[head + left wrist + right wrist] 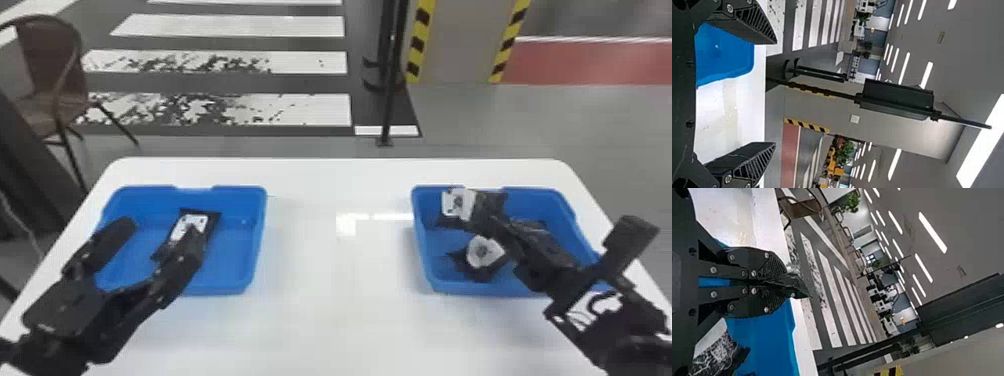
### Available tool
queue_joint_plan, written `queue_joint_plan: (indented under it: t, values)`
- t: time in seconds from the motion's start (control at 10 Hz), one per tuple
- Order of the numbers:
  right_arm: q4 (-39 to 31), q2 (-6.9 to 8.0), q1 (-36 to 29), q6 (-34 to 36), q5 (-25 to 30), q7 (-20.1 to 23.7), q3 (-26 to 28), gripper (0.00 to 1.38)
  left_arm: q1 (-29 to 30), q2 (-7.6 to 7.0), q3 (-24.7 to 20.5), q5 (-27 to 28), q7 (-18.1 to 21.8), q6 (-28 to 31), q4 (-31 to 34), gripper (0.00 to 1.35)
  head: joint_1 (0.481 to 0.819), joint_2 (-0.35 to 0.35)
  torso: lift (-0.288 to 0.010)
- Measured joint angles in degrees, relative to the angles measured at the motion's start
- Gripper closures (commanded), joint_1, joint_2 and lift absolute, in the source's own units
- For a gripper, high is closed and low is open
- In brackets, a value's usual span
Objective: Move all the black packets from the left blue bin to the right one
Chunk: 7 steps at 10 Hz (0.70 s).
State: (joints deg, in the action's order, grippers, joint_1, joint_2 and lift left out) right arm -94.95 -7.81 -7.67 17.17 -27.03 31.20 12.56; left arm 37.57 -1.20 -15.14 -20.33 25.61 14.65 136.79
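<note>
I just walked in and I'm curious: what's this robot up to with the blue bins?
It's moving black packets from the left bin to the right one. The right gripper holds a packet at the right bin, where another packet with a white label lies. The left gripper is open at the left bin, where a packet remains to be moved.

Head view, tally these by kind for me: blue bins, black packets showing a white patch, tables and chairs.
Blue bins: 2
Black packets showing a white patch: 3
Table: 1
Chair: 1
Total: 7
</note>
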Motion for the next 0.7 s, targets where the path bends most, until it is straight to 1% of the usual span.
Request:
queue_joint_plan:
  t: [0.1, 0.2, 0.3, 0.4, 0.6, 0.7]
  values:
    - [1.02, -0.12, 0.43, 0.03, 0.42, -0.35, 0.23, 0.12, 0.65, -0.02, -0.16, -0.27, -0.18, -0.03, 0.18, 0.12, 0.695, -0.031, -0.140]
    - [0.19, -0.09, -0.36, -2.03, 1.80, -1.17, 0.33, 0.04, 0.84, -0.03, -0.57, -0.26, -0.47, 0.14, 0.22, 0.12, 0.695, -0.033, -0.140]
    - [-3.31, 0.26, -2.96, -5.03, 4.05, -2.49, 0.34, 0.13, 0.55, -0.07, -1.43, 0.01, -0.64, 0.93, 0.24, 0.12, 0.695, -0.034, -0.140]
    - [-8.38, 1.00, -6.83, -7.43, 6.63, -3.48, 0.35, 0.16, -0.02, -0.17, -2.59, 0.51, -0.66, 1.74, 0.24, 0.12, 0.695, -0.022, -0.140]
    - [-17.44, 2.95, -15.09, -11.61, 11.63, -4.37, 0.35, 0.17, -1.65, -0.58, -4.82, 1.95, -1.58, 4.09, -0.02, 0.13, 0.695, 0.026, -0.140]
    - [-20.12, 4.09, -18.65, -13.12, 12.54, -4.47, 0.34, 0.17, -2.99, -0.70, -6.04, 2.92, -1.96, 5.40, -0.33, 0.13, 0.695, 0.040, -0.140]
